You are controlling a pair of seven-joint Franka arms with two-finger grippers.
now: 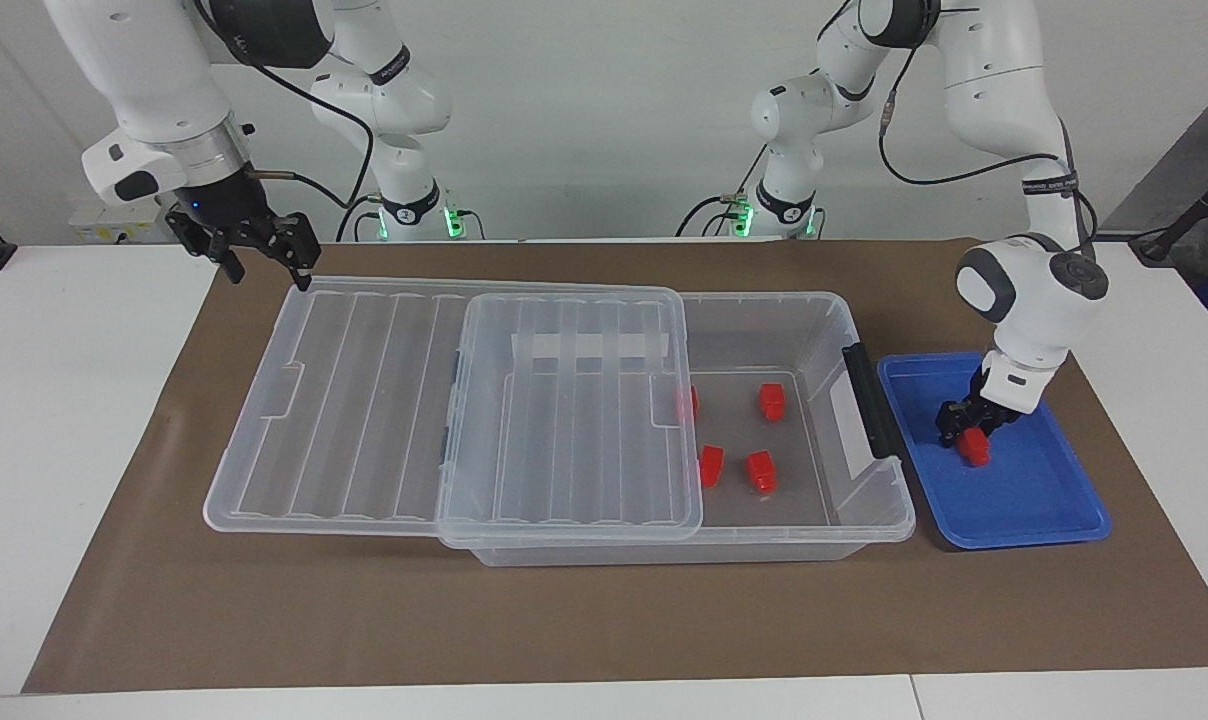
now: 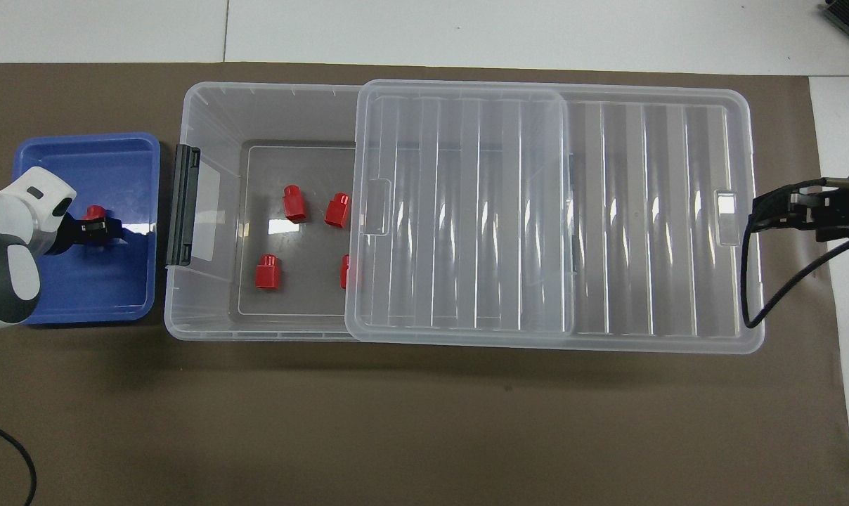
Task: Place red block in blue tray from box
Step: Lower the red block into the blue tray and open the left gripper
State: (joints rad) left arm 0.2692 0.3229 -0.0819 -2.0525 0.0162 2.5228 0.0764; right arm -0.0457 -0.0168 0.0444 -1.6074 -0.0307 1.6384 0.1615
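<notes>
The left gripper point(image 1: 967, 437) is hanging low in the blue tray point(image 1: 1039, 505), its jaws opening around the red block point(image 1: 977, 447), which is sitting at or just above the tray floor. Four more blocks point(image 1: 761, 471) are lying in the box point(image 1: 869, 520), beside its slid-back lid point(image 1: 569, 420). The block is looking light, rigid and smooth, so pinching its flat sides seems safest. The right gripper point(image 1: 264, 255) is waiting over the mat at the lid's end, jaws spread wide.
</notes>
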